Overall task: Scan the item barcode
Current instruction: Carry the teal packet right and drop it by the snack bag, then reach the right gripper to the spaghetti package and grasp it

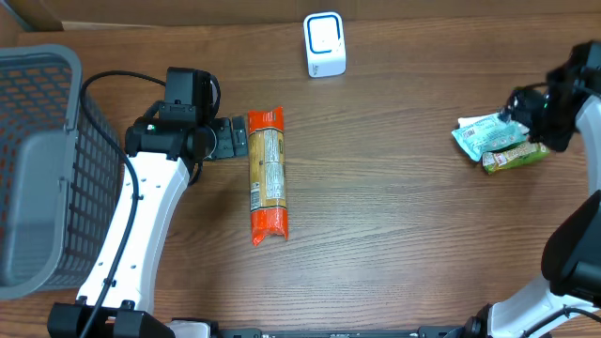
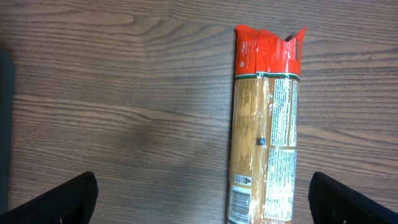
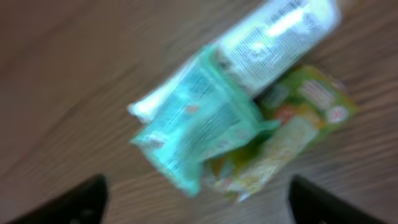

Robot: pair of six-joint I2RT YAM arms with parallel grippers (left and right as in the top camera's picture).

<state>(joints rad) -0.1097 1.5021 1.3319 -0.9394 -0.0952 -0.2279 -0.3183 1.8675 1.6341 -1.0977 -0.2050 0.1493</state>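
A long spaghetti packet [image 1: 267, 174] with orange-red ends lies flat left of the table's middle. My left gripper [image 1: 231, 141] stands open beside its upper end, not touching it. In the left wrist view the packet [image 2: 266, 124] runs lengthwise between the spread fingers of that gripper [image 2: 205, 208], and a barcode [image 2: 240, 205] shows near the bottom edge. The white scanner [image 1: 325, 44] stands at the back. At the far right, my right gripper [image 1: 526, 111] hovers open over a teal packet [image 1: 484, 136] lying partly on a green packet [image 1: 515, 156]. Its wrist view is blurred.
A grey mesh basket [image 1: 38, 160] fills the left edge, next to the left arm. In the right wrist view the teal packet [image 3: 199, 124], a pale printed wrapper [image 3: 280, 34] and the green packet [image 3: 298, 130] overlap above the right gripper [image 3: 202, 208].
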